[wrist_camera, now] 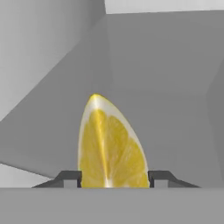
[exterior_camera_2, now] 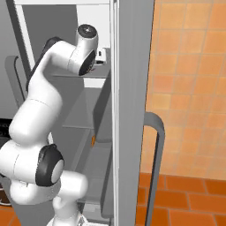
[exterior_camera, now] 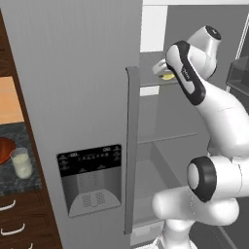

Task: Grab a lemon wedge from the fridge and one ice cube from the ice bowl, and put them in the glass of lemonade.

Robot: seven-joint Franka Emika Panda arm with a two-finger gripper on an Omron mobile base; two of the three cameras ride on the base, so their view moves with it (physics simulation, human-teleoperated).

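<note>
Inside the open grey fridge (exterior_camera: 73, 73), the gripper (wrist_camera: 114, 178) has its two dark fingertips (wrist_camera: 70, 178) pressed against either side of the lemon wedge (wrist_camera: 111, 148), jaws about half closed on it. The wedge, glossy yellow with a pale rind edge and fine segment lines, sits on an upper flat grey shelf (exterior_camera: 148, 80). Outside, the clear cylindrical glass (exterior_camera: 21, 163) of creamy liquid stands just beside the reddish-brown bowl (exterior_camera: 4, 150) on the speckled dark counter (exterior_camera: 14, 182).
</note>
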